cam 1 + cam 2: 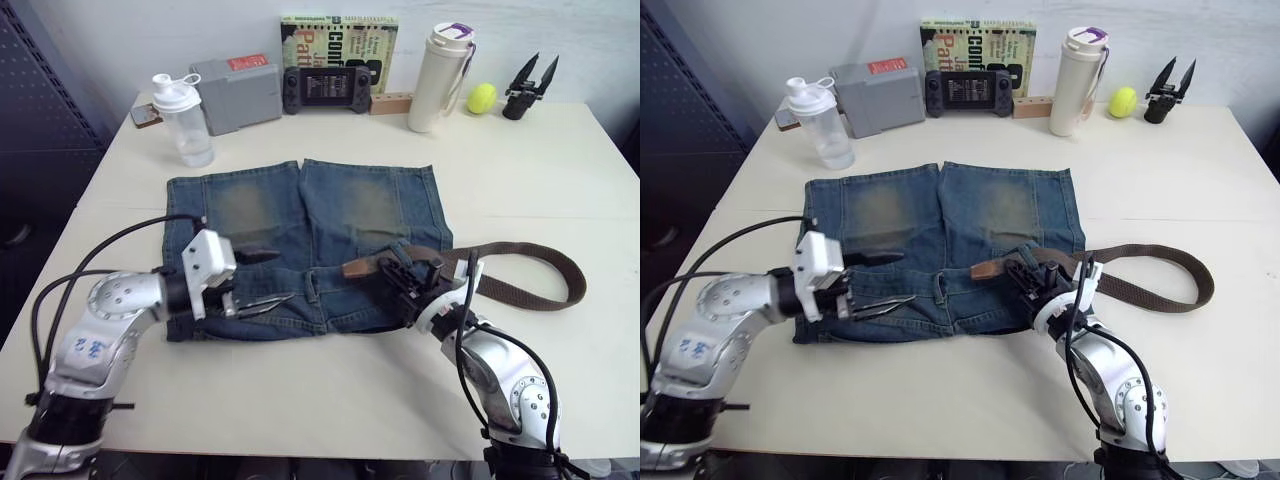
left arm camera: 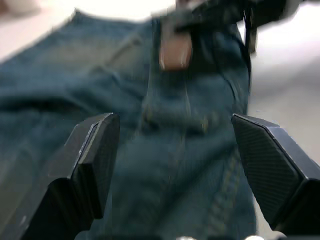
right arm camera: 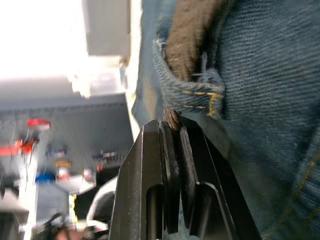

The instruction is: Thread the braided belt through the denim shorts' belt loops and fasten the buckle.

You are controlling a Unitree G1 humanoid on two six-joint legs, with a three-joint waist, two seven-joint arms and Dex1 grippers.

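Right gripper [image 3: 172,131]: clamped on the brown belt, fingers pressed together with the strap pinched between the tips; sits at the waistband on the right half of the shorts.
Left gripper [image 1: 878,280]: spread wide, nothing between the fingers; hovers over the left half of the waistband, fingertips aimed toward the right gripper.
Belt [image 1: 1160,295]: dark brown braided strap; one end pinched in the right gripper, passing through a belt loop just beyond the fingertips; the rest trails away from the right gripper onto the table, curves round in a long loop and returns to the waistband.
Belt tip [image 1: 988,268]: tan leather end lying on the denim between the two grippers, just beside the right one.
Belt loop [image 3: 197,90]: blue denim strip with yellow stitching, directly ahead of the right fingertips, strap running under it.
Shorts [image 1: 940,215]: faded blue denim, spread flat on the table, waistband toward both grippers, legs pointing away.
Buckle: cannot tell where.
Table [image 1: 1200,170]: pale top under everything.
Far edge, well beyond both grippers: clear shaker bottle [image 1: 820,125], grey box [image 1: 878,97], black handheld console [image 1: 970,92], book [image 1: 978,40], white flask [image 1: 1078,80], yellow ball [image 1: 1122,101], spare black gripper [image 1: 1167,90].
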